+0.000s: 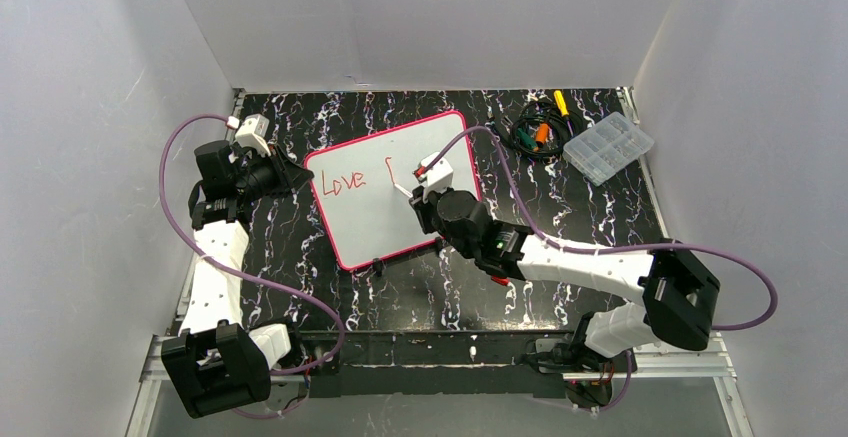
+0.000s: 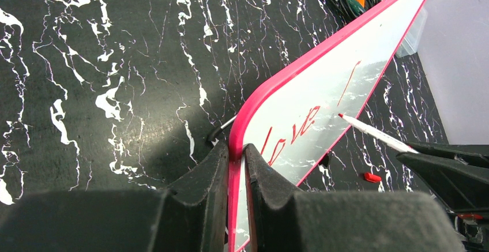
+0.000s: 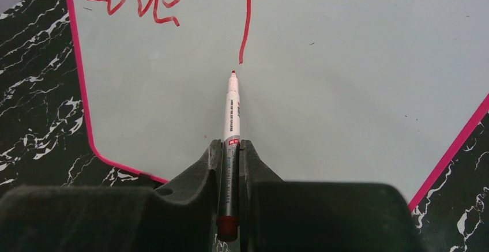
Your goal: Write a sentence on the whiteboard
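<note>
The whiteboard with its pink-red rim stands tilted over the dark marbled table. It bears the red word "Love" and one long hooked stroke to its right. My left gripper is shut on the board's left rim. My right gripper is shut on a white marker with a red tip. The tip sits just below the lower end of the stroke, very close to the board; contact is unclear. The marker also shows in the left wrist view.
A clear plastic compartment box stands at the back right. A tangle of cables and small tools lies beside it. A red marker cap lies on the table near the board's front edge. White walls enclose the table.
</note>
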